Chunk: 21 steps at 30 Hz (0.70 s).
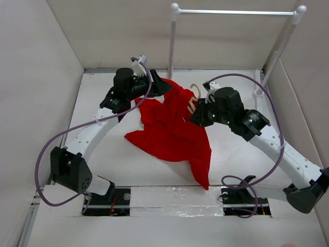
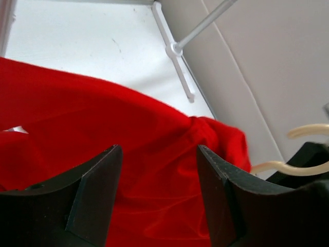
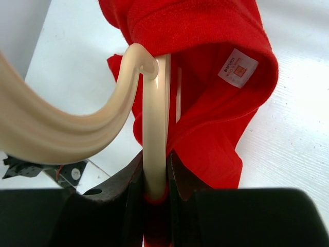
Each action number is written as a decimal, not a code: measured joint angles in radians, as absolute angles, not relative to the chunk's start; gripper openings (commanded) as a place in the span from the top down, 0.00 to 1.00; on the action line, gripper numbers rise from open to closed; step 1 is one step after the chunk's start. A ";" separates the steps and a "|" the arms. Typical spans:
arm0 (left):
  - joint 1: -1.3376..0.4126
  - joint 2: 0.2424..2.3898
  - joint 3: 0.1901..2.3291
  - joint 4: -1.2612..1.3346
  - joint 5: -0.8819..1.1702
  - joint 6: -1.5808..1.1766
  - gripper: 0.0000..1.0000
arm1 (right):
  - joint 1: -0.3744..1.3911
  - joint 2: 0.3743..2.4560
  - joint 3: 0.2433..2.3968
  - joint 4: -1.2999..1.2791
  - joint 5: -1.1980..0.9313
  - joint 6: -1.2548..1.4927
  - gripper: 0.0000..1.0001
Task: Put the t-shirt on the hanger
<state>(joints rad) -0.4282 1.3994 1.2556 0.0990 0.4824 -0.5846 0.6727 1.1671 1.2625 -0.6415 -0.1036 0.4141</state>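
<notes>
The red t-shirt [image 1: 172, 131] hangs bunched between both arms, its lower part lying on the white table. The beige hanger [image 1: 192, 104] sticks out of its upper right side, hook [image 1: 196, 88] up. My right gripper [image 1: 199, 112] is shut on the hanger [image 3: 154, 128], with a bit of red cloth pinched at the jaws; the collar with its label [image 3: 237, 68] drapes over the hanger's arm. My left gripper [image 1: 156, 85] is open at the shirt's upper left edge. In its wrist view the fingers [image 2: 95, 188] stand apart with red cloth [image 2: 128, 128] beyond them and the hanger [image 2: 308, 130] at right.
A white metal rail [image 1: 236, 12] on two posts stands at the back, one post [image 1: 172, 43] just behind the shirt; the other's foot shows in the left wrist view [image 2: 177, 49]. Grey walls enclose the table on three sides. Purple cables loop off both arms.
</notes>
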 measured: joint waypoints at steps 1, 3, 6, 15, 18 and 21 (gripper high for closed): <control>-0.431 1.412 1.256 0.099 0.493 -0.572 0.45 | 0.668 1.170 1.271 -0.647 -0.113 0.413 1.00; -0.447 1.439 1.266 0.089 0.513 -0.537 0.46 | 0.658 1.172 1.286 -0.660 -0.121 0.409 1.00; -0.480 1.463 1.280 0.088 0.545 -0.494 0.47 | 0.644 1.173 1.298 -0.680 -0.124 0.403 1.00; -0.502 1.468 1.280 0.152 0.646 -0.482 0.62 | 0.620 1.173 1.318 -0.717 -0.129 0.395 1.00; -0.502 1.490 1.299 0.161 0.676 -0.486 0.72 | 0.619 1.173 1.319 -0.719 -0.135 0.396 1.00; -0.502 1.520 1.324 0.167 0.688 -0.485 0.78 | 0.614 1.173 1.321 -0.719 -0.147 0.396 1.00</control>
<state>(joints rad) -0.5018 1.5196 1.3243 0.1665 0.6880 -0.4850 0.6144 1.1728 1.3209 -0.7193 -0.1474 0.3958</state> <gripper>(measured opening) 0.241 0.236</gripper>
